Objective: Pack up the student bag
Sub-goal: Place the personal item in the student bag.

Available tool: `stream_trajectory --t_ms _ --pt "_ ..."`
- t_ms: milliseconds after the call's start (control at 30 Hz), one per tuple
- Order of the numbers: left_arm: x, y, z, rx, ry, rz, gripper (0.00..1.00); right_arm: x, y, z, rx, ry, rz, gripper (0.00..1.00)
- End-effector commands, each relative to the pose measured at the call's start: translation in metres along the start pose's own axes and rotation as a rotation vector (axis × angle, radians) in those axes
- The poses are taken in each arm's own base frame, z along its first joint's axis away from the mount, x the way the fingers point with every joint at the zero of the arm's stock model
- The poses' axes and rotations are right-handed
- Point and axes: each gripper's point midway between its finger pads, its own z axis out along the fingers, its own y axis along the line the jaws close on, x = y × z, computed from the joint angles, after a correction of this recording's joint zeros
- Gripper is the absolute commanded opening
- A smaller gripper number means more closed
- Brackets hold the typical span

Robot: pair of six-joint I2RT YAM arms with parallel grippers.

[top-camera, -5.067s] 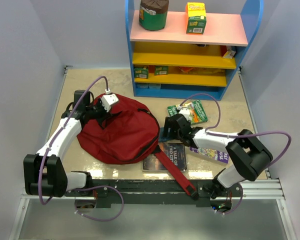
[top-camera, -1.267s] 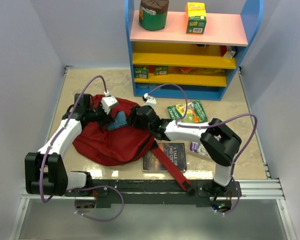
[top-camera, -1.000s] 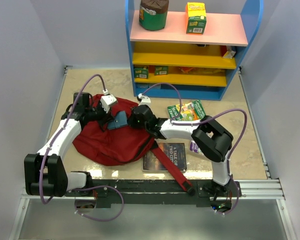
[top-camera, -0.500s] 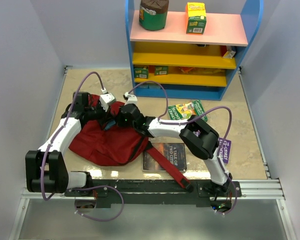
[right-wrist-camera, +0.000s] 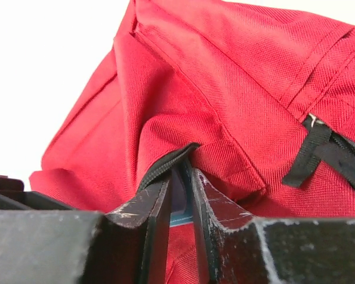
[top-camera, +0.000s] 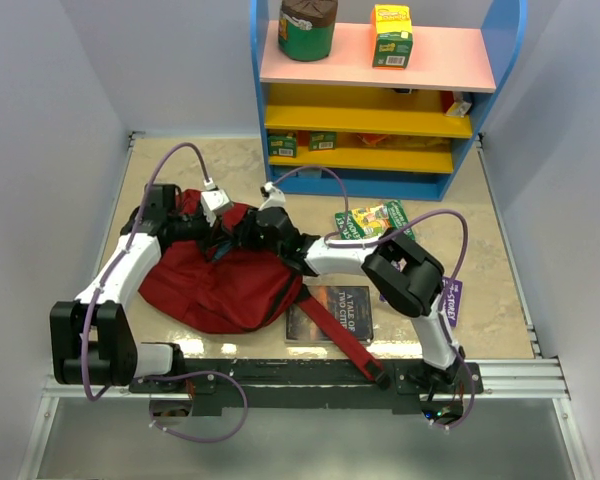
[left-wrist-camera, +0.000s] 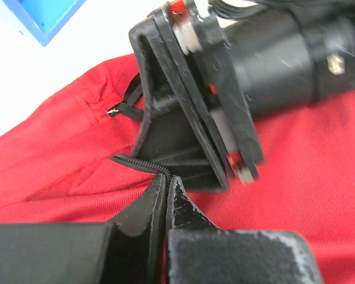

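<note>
**Top view:** The student bag (top-camera: 215,290) lies slumped on the table (top-camera: 480,260), under both my claws and on their near side. My left claw (top-camera: 223,243) is at the bag's far top edge. My right claw (top-camera: 244,238) is just beside it on its right, tips facing mine and nearly touching. I can't read either claw's state from up here. The bag's long red strap (top-camera: 342,342) trails back toward my right base, across a dark book (top-camera: 325,305). Some colourful flat packs (top-camera: 372,222) lie behind the right claw, beside its arm. The shelf unit (top-camera: 380,110) stands well beyond both claws.

**Left wrist:** The left claw's fingers (left-wrist-camera: 186,210) are pressed together, pinching the bag's black zipper edge (left-wrist-camera: 136,164) right at the tips. Red fabric surrounds the tips on both sides. Straight ahead and above is the right claw's black body. Its fingers poke down into the bag's fold just past my tips.

**Right wrist:** The right claw's fingers (right-wrist-camera: 151,207) stand a narrow slit apart, with a blue sliver (right-wrist-camera: 181,214) in the slit. I can't tell whether they clamp it or only flank it. A black zipper edge arches over the tips. Bag fabric fills the view ahead. A black pull tab (right-wrist-camera: 310,155) sits ahead and to the right of the claw.
</note>
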Motion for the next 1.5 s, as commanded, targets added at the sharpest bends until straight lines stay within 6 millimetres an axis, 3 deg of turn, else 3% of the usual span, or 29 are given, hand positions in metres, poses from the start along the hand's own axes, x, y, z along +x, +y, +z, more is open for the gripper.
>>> stream_trajectory --t_ms 0,67,133,167,333,433,500,533,600,700,767,800,833,900,1133,1200,1233,1267,1300,1333,1367,1400,1433,1467 --pt "-0.029 -0.019 -0.011 0.099 -0.105 0.097 0.0 -0.054 0.024 -0.026 -0.113 -0.124 0.092 0.25" --pt "-0.025 -0.017 -0.013 0.084 -0.106 0.099 0.0 -0.054 0.004 -0.039 -0.046 -0.143 0.029 0.18" --pt "-0.025 -0.016 -0.013 0.08 -0.106 0.094 0.0 -0.058 0.005 -0.052 -0.046 -0.152 0.0 0.07" --pt "-0.021 -0.008 -0.016 0.053 -0.101 0.075 0.0 -0.048 -0.006 -0.057 -0.023 -0.131 -0.009 0.0" --pt "-0.019 -0.003 -0.014 0.043 -0.099 0.067 0.0 -0.02 -0.012 -0.071 0.016 -0.096 -0.07 0.0" --pt "-0.018 -0.003 -0.014 0.039 -0.095 0.068 0.0 -0.002 -0.006 -0.078 -0.018 -0.082 -0.096 0.0" --pt "-0.018 -0.003 -0.014 0.039 -0.095 0.068 0.0 0.014 0.001 -0.072 -0.025 -0.046 -0.126 0.0" --pt "-0.018 -0.003 -0.013 0.042 -0.096 0.065 0.0 0.013 0.013 -0.068 -0.04 -0.048 -0.145 0.0" --pt "-0.02 -0.004 -0.013 0.047 -0.105 0.067 0.0 0.027 0.008 -0.058 -0.01 -0.019 -0.168 0.0" --pt "-0.024 -0.005 -0.014 0.055 -0.117 0.067 0.0 0.024 0.01 -0.044 -0.011 -0.048 -0.164 0.0" --pt "-0.026 -0.007 -0.014 0.068 -0.127 0.067 0.0 0.02 0.022 -0.034 -0.028 -0.059 -0.152 0.0" --pt "-0.026 -0.007 -0.014 0.071 -0.129 0.067 0.0 0.026 0.015 -0.024 -0.006 -0.054 -0.151 0.0" --pt "-0.027 -0.009 -0.013 0.082 -0.133 0.064 0.0 0.017 0.03 -0.016 -0.025 -0.074 -0.14 0.0" --pt "-0.029 -0.012 -0.013 0.102 -0.139 0.069 0.0 0.024 0.025 -0.002 -0.002 -0.066 -0.139 0.0" --pt "-0.027 -0.027 -0.014 0.197 -0.139 0.075 0.0 0.0 0.062 0.018 -0.098 -0.159 -0.098 0.0" --pt "-0.024 -0.028 -0.015 0.205 -0.13 0.076 0.0 -0.007 0.068 0.012 -0.119 -0.182 -0.09 0.0" --pt "-0.024 -0.029 -0.015 0.206 -0.125 0.079 0.0 0.001 0.055 0.007 -0.104 -0.166 -0.097 0.0" --pt "-0.023 -0.029 -0.015 0.205 -0.12 0.082 0.0 -0.014 0.066 -0.005 -0.144 -0.199 -0.081 0.0" --pt "-0.021 -0.029 -0.015 0.202 -0.116 0.089 0.0 -0.017 0.064 -0.012 -0.146 -0.206 -0.086 0.0" --pt "-0.018 -0.028 -0.015 0.196 -0.108 0.087 0.0 -0.011 0.047 -0.021 -0.116 -0.191 -0.097 0.0" --pt "-0.018 -0.028 -0.014 0.197 -0.107 0.088 0.0 -0.028 0.054 -0.036 -0.126 -0.232 -0.088 0.0" --pt "-0.016 -0.028 -0.014 0.194 -0.104 0.089 0.0 -0.033 0.051 -0.045 -0.123 -0.245 -0.088 0.0" --pt "-0.015 -0.028 -0.014 0.195 -0.103 0.087 0.0 -0.024 0.031 -0.053 -0.089 -0.229 -0.097 0.0" --pt "-0.014 -0.028 -0.013 0.196 -0.103 0.087 0.0 -0.03 0.026 -0.06 -0.076 -0.256 -0.093 0.0"
